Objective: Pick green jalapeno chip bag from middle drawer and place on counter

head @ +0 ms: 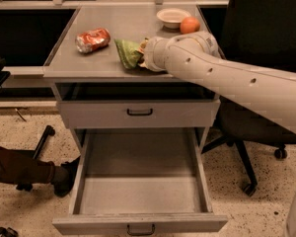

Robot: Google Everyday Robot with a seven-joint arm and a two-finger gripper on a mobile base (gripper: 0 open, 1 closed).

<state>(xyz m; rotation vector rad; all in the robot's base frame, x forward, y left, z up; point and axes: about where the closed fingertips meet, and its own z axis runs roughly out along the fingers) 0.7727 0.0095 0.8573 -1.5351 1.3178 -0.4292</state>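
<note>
The green jalapeno chip bag [128, 52] lies crinkled on the counter [128, 23], near its front edge. My gripper [144, 57] is at the bag's right end, mostly hidden behind my white wrist, and my arm reaches in from the right. The middle drawer [140, 181] is pulled wide open below. I see nothing in its grey tray. Its black loop handle [140, 229] faces me.
A crushed red-and-silver can [92, 39] lies left of the bag. A white bowl [173, 17] and an orange [189, 25] sit at the counter's back right. The top drawer [138, 113] is closed. A black chair [266, 38] stands at right. A dark shape [24, 169] lies on the floor at left.
</note>
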